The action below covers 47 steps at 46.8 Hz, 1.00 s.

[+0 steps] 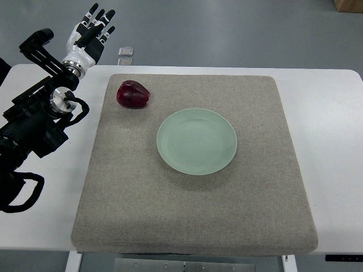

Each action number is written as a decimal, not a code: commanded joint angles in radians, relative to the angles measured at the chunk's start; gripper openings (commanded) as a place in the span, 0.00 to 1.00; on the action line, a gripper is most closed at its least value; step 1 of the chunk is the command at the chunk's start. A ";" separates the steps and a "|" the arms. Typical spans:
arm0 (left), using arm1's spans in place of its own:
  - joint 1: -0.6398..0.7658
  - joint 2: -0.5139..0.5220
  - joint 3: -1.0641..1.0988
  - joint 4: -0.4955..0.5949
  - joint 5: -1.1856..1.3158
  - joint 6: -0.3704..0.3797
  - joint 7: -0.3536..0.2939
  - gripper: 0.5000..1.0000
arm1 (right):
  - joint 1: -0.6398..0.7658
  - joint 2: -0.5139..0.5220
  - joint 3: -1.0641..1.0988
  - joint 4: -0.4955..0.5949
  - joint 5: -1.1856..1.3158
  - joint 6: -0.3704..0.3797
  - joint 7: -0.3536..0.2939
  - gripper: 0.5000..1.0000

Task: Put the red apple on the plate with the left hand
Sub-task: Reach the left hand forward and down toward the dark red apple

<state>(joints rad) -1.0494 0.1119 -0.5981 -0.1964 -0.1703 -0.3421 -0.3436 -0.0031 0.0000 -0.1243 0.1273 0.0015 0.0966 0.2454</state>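
Note:
A dark red apple (133, 94) lies on the grey mat (193, 215) near its far left corner. A pale green plate (197, 141) sits at the middle of the mat, to the right of and nearer than the apple, holding nothing. My left hand (93, 29) is past the table's far left edge, up and left of the apple, apart from it. Its fingers are spread and hold nothing. The left arm (39, 119) comes in from the left edge.
The mat lies on a white table (334, 141). A small clear object (126, 51) sits on the floor just past the table's far edge. A cardboard box corner (349, 4) shows at the top right.

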 commanded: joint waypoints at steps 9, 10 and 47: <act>0.000 -0.001 0.009 0.000 0.000 0.000 -0.003 0.99 | 0.000 0.000 0.000 0.000 0.000 0.000 0.000 0.93; 0.000 0.000 0.006 0.000 0.000 0.000 -0.005 0.99 | 0.000 0.000 0.000 0.000 0.000 0.000 0.000 0.93; -0.015 0.138 0.127 -0.232 0.550 0.000 0.005 0.97 | 0.000 0.000 0.000 0.000 0.000 0.000 0.000 0.93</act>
<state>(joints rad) -1.0600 0.2312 -0.4708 -0.4079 0.2629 -0.3426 -0.3382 -0.0031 0.0000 -0.1242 0.1273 0.0015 0.0966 0.2455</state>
